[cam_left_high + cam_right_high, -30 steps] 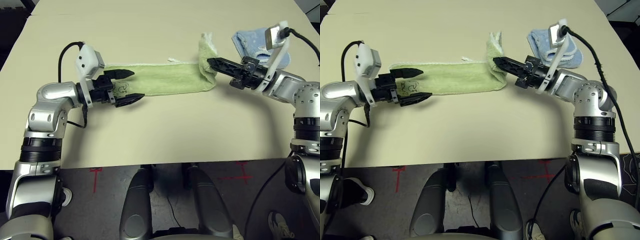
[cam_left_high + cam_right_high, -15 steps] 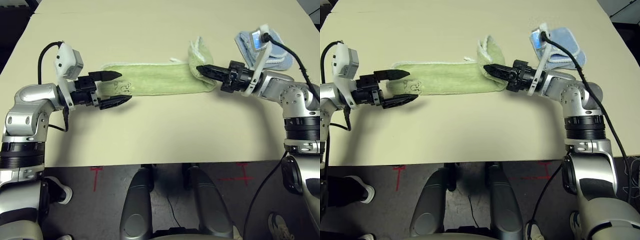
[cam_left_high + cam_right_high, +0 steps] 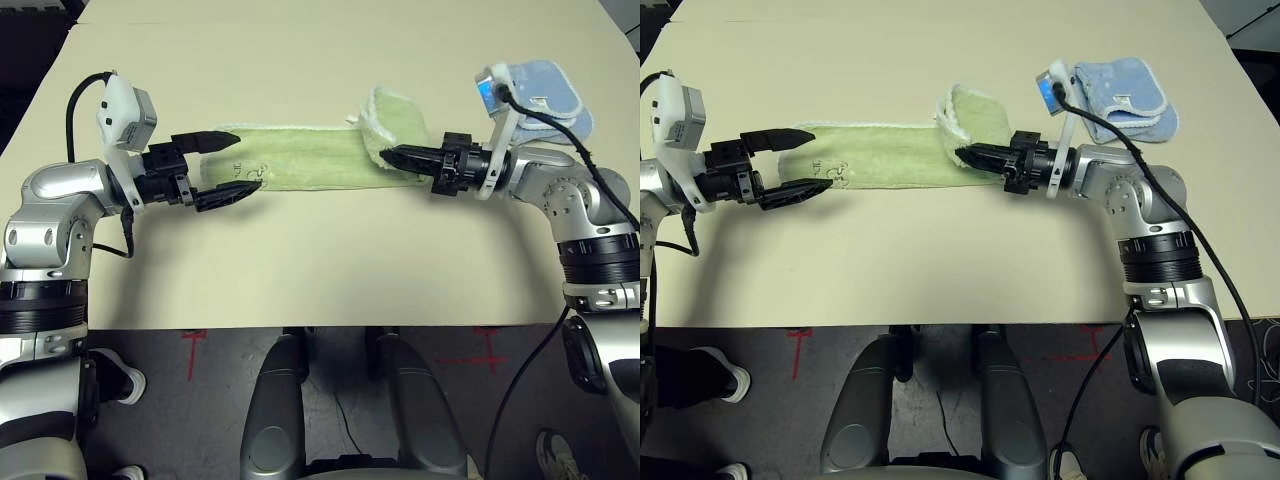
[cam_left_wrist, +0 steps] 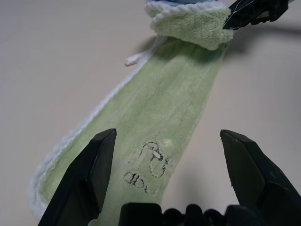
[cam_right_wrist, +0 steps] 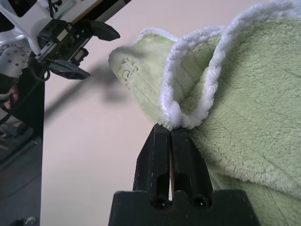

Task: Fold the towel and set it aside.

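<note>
Head view: towel (image 3: 300,157) stretched left to right across desk (image 3: 320,270); right gripper (image 3: 388,156) clenched on folded-up right end; left gripper (image 3: 232,163) released, straddling left end.
Left wrist view: fingers (image 4: 87,176) spread, embroidered mark (image 4: 153,165) between.
Right wrist view: fingers (image 5: 162,160) pinch white edging (image 5: 188,117).

Silver forearms (image 3: 60,195), black cables (image 3: 590,170)

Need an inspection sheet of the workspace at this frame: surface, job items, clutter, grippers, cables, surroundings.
Surface: beige table, bare in front.
Job's things: green towel lying in a long strip, its right end lifted and curled over.
Clutter: blue folded towel at the far right.
Grippers: left gripper open, astride the towel's left end; right gripper shut on the towel's white edge.
Cables: black cable at the left wrist camera; another along the right arm.
Surroundings: dark floor with red marks.
</note>
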